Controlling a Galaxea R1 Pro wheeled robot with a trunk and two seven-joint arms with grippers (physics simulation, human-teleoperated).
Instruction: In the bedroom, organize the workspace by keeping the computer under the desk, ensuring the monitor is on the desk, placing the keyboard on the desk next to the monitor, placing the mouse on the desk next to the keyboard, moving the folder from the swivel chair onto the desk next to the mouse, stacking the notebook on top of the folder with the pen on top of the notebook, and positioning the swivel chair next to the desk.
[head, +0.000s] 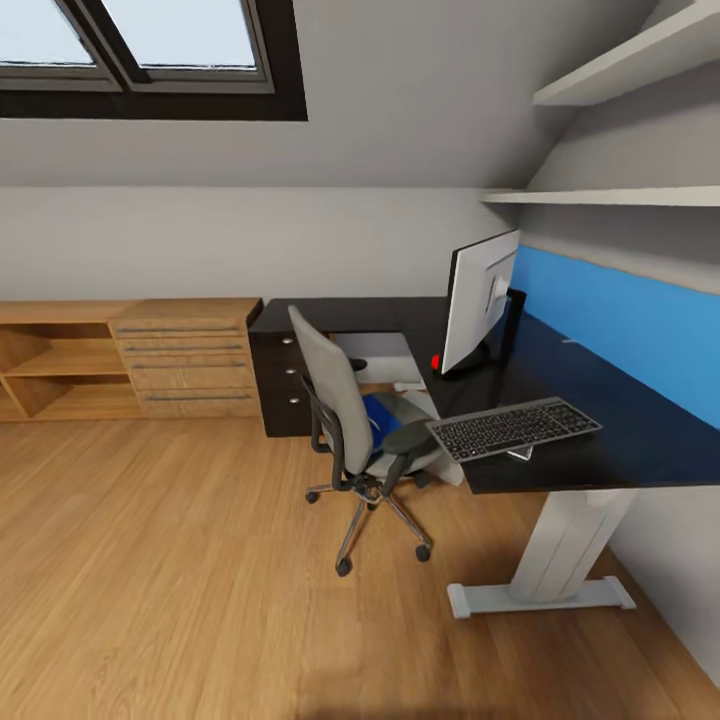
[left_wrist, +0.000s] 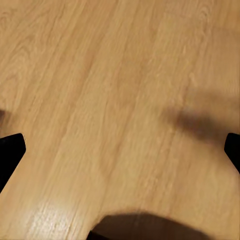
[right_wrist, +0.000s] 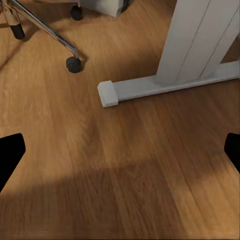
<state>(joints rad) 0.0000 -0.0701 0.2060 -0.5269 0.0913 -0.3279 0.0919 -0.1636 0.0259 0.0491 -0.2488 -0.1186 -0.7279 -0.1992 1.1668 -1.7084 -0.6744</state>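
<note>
- Presently, blue folder (head: 381, 411) flat on seat of swivel chair (head: 345, 418); chair turned back-to-camera, tucked into inner corner of L-shaped desk (head: 610, 420).
- Keyboard (head: 514, 428) on glossy black desk top near front edge; monitor (head: 478, 298) upright behind it, silver back to camera.
- Small red object (head: 436, 362) at foot of monitor stand.
- Drawer unit (head: 277, 375) under far desk end; light wooden shelving (head: 130, 357) along wall beside it.
- Left claw (left_wrist: 120, 150) spread wide, empty, over bare wood floor (left_wrist: 110, 90).
- Right claw (right_wrist: 120, 152) likewise spread, empty, above floor near white desk foot (right_wrist: 150, 87) and a chair castor (right_wrist: 74, 64).
</note>
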